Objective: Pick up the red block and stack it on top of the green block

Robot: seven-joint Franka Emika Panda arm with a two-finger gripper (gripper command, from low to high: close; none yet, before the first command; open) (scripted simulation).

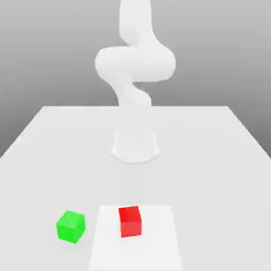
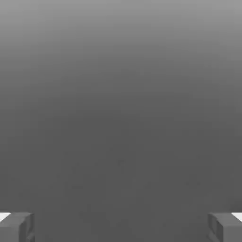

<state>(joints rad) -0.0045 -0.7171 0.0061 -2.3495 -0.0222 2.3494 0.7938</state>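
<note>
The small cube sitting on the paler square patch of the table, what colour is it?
Bright red: the small matte red cube shows best in the exterior view.

The red block (image 1: 130,221) — a small, plain, matte cube — sits flat on the worktop (image 1: 211,159), one face turned nearly square to the exterior view. The green block (image 1: 70,226), same size, rests just beside it toward the exterior view's left — apart, not touching, turned slightly askew.

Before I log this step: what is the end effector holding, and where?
Nothing. End effector is open and empty; red block rests on the table.
</note>
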